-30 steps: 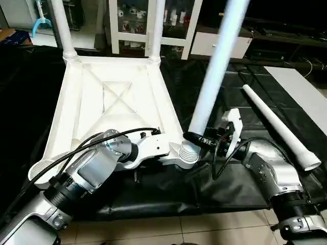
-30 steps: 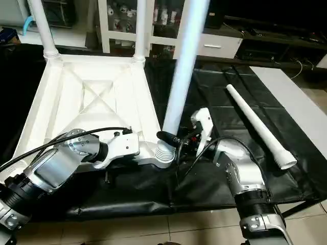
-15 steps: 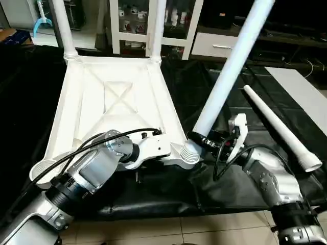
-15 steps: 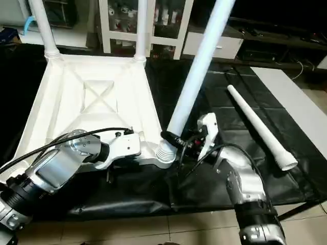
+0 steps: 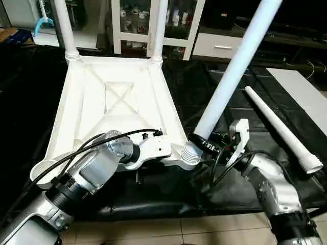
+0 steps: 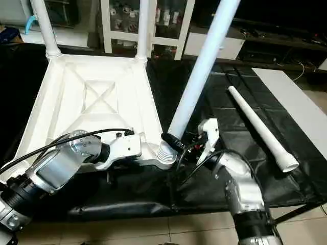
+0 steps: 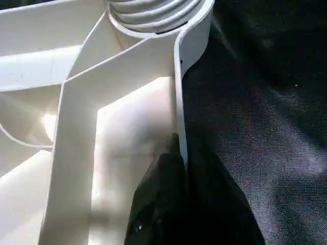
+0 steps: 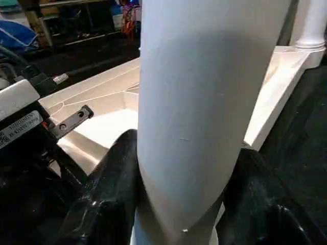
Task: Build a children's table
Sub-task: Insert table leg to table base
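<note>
The children's table top (image 5: 117, 102) lies underside up on a black cloth, with two legs (image 5: 64, 25) (image 5: 158, 25) standing in its far corner sockets. My right gripper (image 5: 202, 144) is shut on a third leg (image 5: 230, 76) just above its threaded end, which sits at the near right socket (image 5: 190, 153). That leg leans to the right. In the right wrist view the leg (image 8: 204, 102) stands between the black fingers (image 8: 112, 189). My left gripper (image 7: 181, 168) is shut on the top's near rim (image 7: 179, 92). A fourth leg (image 5: 281, 127) lies loose on the cloth at the right.
The near left socket (image 5: 43, 168) is open. A white cabinet (image 5: 191, 25) stands behind the table top. A white board (image 5: 306, 92) lies at the far right. The cloth's front edge (image 5: 153, 209) meets a tiled floor.
The leg in my right gripper has tipped further to the right, its top swinging away from the table top. My right forearm has shifted with it. The left arm has stayed put.
</note>
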Available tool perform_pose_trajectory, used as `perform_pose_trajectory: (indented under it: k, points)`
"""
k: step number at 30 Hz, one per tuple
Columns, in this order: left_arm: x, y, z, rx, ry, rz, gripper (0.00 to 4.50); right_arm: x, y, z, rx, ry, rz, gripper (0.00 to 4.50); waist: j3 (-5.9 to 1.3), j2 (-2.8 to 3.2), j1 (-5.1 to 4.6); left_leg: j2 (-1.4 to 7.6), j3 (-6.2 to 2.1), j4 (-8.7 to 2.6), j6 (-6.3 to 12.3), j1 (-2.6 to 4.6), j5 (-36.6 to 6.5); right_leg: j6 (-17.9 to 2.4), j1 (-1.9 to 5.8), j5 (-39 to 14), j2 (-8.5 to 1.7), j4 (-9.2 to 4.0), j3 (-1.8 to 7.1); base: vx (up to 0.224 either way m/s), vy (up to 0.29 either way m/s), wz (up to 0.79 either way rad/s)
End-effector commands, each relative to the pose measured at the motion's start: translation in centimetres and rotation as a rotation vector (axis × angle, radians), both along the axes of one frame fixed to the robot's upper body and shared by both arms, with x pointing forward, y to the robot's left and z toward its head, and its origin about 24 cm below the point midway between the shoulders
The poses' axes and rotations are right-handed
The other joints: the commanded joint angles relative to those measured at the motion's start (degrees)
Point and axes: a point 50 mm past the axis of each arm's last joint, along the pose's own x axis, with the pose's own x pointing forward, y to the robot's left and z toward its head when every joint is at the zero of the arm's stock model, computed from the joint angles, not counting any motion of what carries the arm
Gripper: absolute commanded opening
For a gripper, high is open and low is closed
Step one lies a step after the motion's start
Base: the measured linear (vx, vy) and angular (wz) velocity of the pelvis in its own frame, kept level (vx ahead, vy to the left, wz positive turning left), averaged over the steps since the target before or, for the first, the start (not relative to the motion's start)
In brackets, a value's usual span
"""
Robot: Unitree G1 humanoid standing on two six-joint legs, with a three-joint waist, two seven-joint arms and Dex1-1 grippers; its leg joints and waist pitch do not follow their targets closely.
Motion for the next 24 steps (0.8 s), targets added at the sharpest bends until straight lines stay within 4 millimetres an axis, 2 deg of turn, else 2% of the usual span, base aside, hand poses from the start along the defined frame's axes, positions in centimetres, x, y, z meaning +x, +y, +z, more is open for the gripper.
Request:
perform_pose_trajectory:
  k: [1, 12, 20, 24]
  points:
    - [-0.5, -0.2, -0.6, 0.028, 0.016, -0.031, 0.0, -0.9, -2.1, -2.9, -0.154, 0.109, -0.115, 1.84, -2.43, 1.17, -0.41, 0.55, -0.17, -4.79, -1.55, 0.78, -24.33, -7.68, 0.96, -25.24, -2.27, -5.01, 1.52, 0.0, 0.0, 0.0]
    - [-0.5, -0.2, -0.6, 0.03, 0.015, -0.027, 0.0, -2.2, -1.1, -3.9, -0.2, 0.123, -0.037, 1.84, -2.18, 1.16, -0.82, 0.45, -0.5, -4.89, -1.63, 0.83, -27.6, -5.89, 0.58, -29.84, -2.26, -5.66, 1.4, 0.0, 0.0, 0.0]
    - [-0.5, -0.2, -0.6, 0.03, 0.012, -0.026, 0.0, -3.1, -0.8, -5.0, -0.245, 0.191, 0.035, 1.84, -2.34, 1.26, -0.89, 0.56, -0.45, -5.09, -1.75, 0.8, -26.93, -6.75, 0.69, -25.93, -2.09, -5.39, 1.49, 0.0, 0.0, 0.0]
    - [-0.5, -0.2, -0.6, 0.028, 0.012, -0.024, 0.0, -3.2, -0.8, -5.1, -0.244, 0.19, 0.028, 1.84, -2.47, 1.1, -1.01, 0.61, -0.45, -5.28, -1.93, 0.92, -27.38, -7.1, 0.86, -24.5, -2.04, -5.45, 1.39, 0.0, 0.0, 0.0]
